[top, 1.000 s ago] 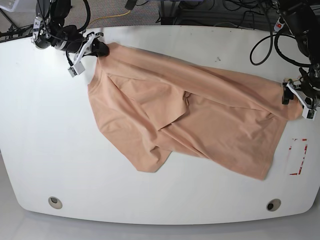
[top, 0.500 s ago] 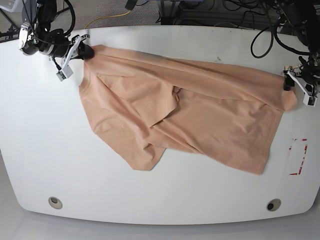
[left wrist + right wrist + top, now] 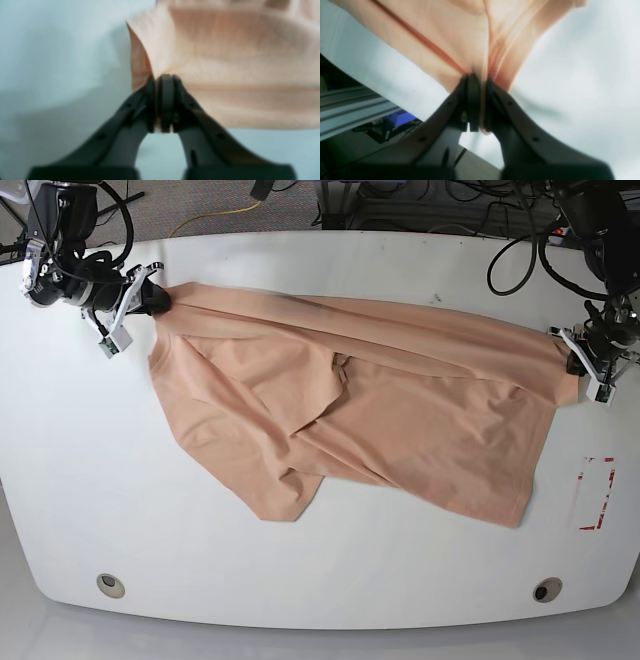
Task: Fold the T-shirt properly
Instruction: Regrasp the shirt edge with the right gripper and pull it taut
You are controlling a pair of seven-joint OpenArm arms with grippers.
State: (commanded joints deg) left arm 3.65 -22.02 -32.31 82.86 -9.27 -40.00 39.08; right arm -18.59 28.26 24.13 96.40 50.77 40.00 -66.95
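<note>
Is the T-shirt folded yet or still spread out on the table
Spread, not folded. The T-shirt lies stretched and rumpled across the table, pinched at opposite ends by the left gripper and the right gripper.

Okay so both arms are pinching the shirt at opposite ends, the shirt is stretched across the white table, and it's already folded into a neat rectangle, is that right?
Not quite: the shirt is not folded neatly. The base view shows it spread out, creased, with one flap doubled over near the middle. The rest holds: the left tool and right tool each pinch an end on the white table.
</note>
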